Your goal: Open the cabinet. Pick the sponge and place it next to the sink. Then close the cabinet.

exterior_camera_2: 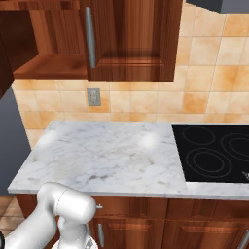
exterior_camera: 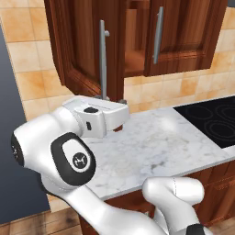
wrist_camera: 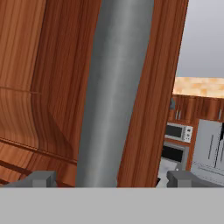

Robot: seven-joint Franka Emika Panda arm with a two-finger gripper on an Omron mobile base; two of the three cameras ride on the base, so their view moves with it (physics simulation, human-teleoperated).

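Cabinet (exterior_camera: 137, 36): wall-mounted at 12 o'clock above the counter (exterior_camera: 151, 147); left door (exterior_camera: 78, 46) swung partly out, right door (exterior_camera: 183, 36) flat, bare shelf visible between them. Handle (exterior_camera: 103, 59): grey bar on the left door, upright. Gripper (wrist_camera: 107, 178): at the handle's lower end, jaws spread wide, one tip either side of the bar, nothing clamped. Stovetop (exterior_camera: 213, 121): 3 o'clock, black.

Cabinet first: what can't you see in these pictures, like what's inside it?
- Cabinet inside: in the left base view the open door and the dark hide most of it; in the right base view the top edge cuts it off.
- Gripper: hand view shows just its tips, either side of the handle; touching or not is unclear.
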